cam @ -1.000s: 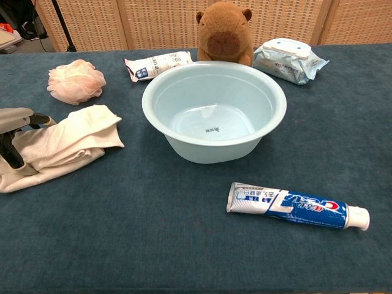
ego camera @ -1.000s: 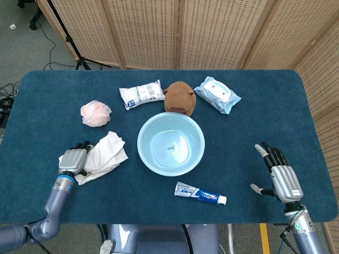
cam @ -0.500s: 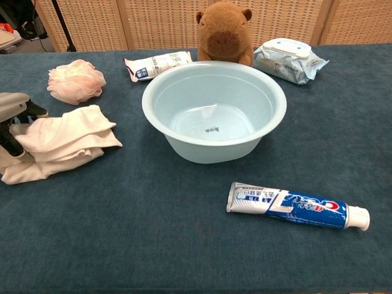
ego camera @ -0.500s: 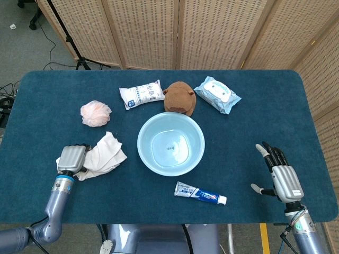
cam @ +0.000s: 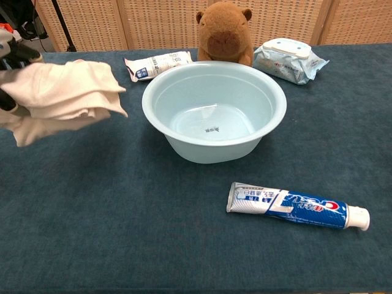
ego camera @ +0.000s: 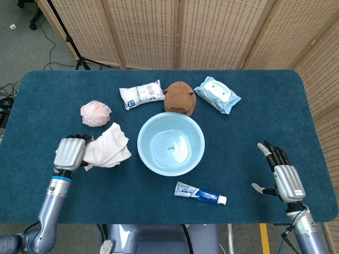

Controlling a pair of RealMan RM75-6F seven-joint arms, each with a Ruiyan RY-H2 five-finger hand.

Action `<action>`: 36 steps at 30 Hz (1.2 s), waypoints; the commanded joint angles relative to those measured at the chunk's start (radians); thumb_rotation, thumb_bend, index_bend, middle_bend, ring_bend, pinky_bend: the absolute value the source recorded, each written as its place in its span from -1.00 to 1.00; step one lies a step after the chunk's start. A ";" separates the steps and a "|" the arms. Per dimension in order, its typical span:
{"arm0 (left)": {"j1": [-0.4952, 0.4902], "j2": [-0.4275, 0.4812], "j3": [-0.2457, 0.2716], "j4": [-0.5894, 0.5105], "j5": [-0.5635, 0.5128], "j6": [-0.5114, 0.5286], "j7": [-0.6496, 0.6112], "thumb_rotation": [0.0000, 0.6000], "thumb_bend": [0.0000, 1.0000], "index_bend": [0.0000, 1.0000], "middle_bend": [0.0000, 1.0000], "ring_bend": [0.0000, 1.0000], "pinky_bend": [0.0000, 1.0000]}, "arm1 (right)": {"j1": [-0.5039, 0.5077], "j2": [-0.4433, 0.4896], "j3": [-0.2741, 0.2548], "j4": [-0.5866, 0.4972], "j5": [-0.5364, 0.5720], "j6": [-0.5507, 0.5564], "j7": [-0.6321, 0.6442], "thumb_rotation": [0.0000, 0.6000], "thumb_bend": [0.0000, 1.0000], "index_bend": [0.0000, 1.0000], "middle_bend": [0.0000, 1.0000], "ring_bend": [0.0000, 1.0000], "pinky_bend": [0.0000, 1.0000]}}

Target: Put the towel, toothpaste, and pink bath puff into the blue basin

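Observation:
My left hand (ego camera: 70, 152) grips the white towel (ego camera: 108, 147) and holds it lifted above the table, left of the light blue basin (ego camera: 171, 143). In the chest view the towel (cam: 61, 98) hangs at the left edge, hiding the pink bath puff behind it. From the head view the bath puff (ego camera: 96, 114) lies just beyond the towel. The toothpaste tube (ego camera: 200, 193) lies flat in front of the basin, also plain in the chest view (cam: 298, 206). My right hand (ego camera: 282, 174) hovers open above the table at the right, holding nothing.
Behind the basin (cam: 214, 110) sit a brown capybara plush (ego camera: 179, 97), a white packet (ego camera: 141, 93) and a pack of wipes (ego camera: 217, 94). Wicker screens stand behind the table.
My left hand has closed on the towel and raised it off the table, moving it up and slightly toward the basin. The right hand has stayed put.

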 commanded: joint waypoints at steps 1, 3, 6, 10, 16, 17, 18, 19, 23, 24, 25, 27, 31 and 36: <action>0.002 0.039 -0.024 -0.063 0.054 0.040 0.012 1.00 -0.03 0.65 0.03 -0.11 -0.09 | 0.000 0.001 0.001 0.001 0.002 -0.001 0.005 1.00 -0.74 -1.00 -1.00 -1.00 -1.00; -0.008 0.054 -0.044 -0.094 0.076 0.048 0.024 1.00 -0.03 0.65 0.03 -0.11 -0.09 | 0.001 0.002 0.002 0.002 0.004 -0.005 0.012 1.00 -0.74 -1.00 -1.00 -1.00 -1.00; -0.063 0.057 -0.106 -0.103 0.081 0.015 0.039 1.00 -0.04 0.65 0.03 -0.11 -0.09 | 0.006 0.003 0.004 0.007 0.013 -0.016 0.030 1.00 -0.74 -1.00 -1.00 -1.00 -1.00; -0.150 0.023 -0.169 -0.050 0.040 -0.062 0.065 1.00 -0.05 0.65 0.03 -0.11 -0.09 | 0.011 0.004 0.009 0.019 0.026 -0.032 0.058 1.00 -0.74 -1.00 -1.00 -1.00 -1.00; -0.279 -0.093 -0.226 0.100 -0.019 -0.150 0.100 1.00 -0.07 0.65 0.03 -0.12 -0.09 | 0.024 0.004 0.014 0.045 0.046 -0.067 0.110 1.00 -0.74 -1.00 -1.00 -1.00 -1.00; -0.296 -0.113 -0.230 0.123 -0.024 -0.161 0.098 1.00 -0.07 0.65 0.03 -0.12 -0.09 | 0.025 0.004 0.015 0.050 0.050 -0.071 0.116 1.00 -0.74 -1.00 -1.00 -1.00 -1.00; -0.312 -0.131 -0.234 0.141 -0.030 -0.172 0.097 1.00 -0.08 0.65 0.03 -0.12 -0.09 | 0.026 0.004 0.017 0.054 0.054 -0.075 0.123 1.00 -0.74 -1.00 -1.00 -1.00 -1.00; -0.326 -0.148 -0.238 0.159 -0.035 -0.180 0.094 1.00 -0.09 0.65 0.03 -0.12 -0.09 | 0.027 0.004 0.018 0.057 0.058 -0.078 0.129 1.00 -0.74 -1.00 -1.00 -1.00 -1.00; -0.380 -0.209 -0.241 0.218 -0.053 -0.235 0.073 1.00 -0.16 0.55 -0.06 -0.13 -0.09 | 0.030 0.005 0.024 0.071 0.077 -0.091 0.150 1.00 -0.74 -1.00 -1.00 -1.00 -1.00; -0.391 -0.219 -0.240 0.228 -0.058 -0.252 0.066 1.00 -0.18 0.49 -0.11 -0.13 -0.09 | 0.030 0.005 0.026 0.074 0.080 -0.093 0.154 1.00 -0.74 -1.00 -1.00 -1.00 -1.00; -0.398 -0.225 -0.239 0.234 -0.062 -0.263 0.062 1.00 -0.22 0.38 -0.19 -0.16 -0.09 | 0.031 0.005 0.026 0.076 0.082 -0.094 0.157 1.00 -0.74 -1.00 -1.00 -1.00 -1.00; -0.418 -0.241 -0.234 0.251 -0.081 -0.305 0.045 1.00 -0.29 0.18 -0.35 -0.28 -0.09 | 0.031 0.006 0.029 0.081 0.089 -0.098 0.164 1.00 -0.74 -1.00 -1.00 -1.00 -1.00; -0.448 -0.235 -0.223 0.256 -0.151 -0.397 0.028 1.00 -0.47 -0.32 -0.89 -0.72 -0.22 | 0.033 0.005 0.032 0.091 0.101 -0.108 0.176 1.00 -0.74 -1.00 -1.00 -1.00 -1.00; -0.462 -0.213 -0.214 0.250 -0.191 -0.414 0.025 1.00 -0.60 -0.76 -1.00 -1.00 -0.67 | 0.037 0.002 0.031 0.097 0.105 -0.120 0.175 1.00 -0.74 -1.00 -1.00 -1.00 -1.00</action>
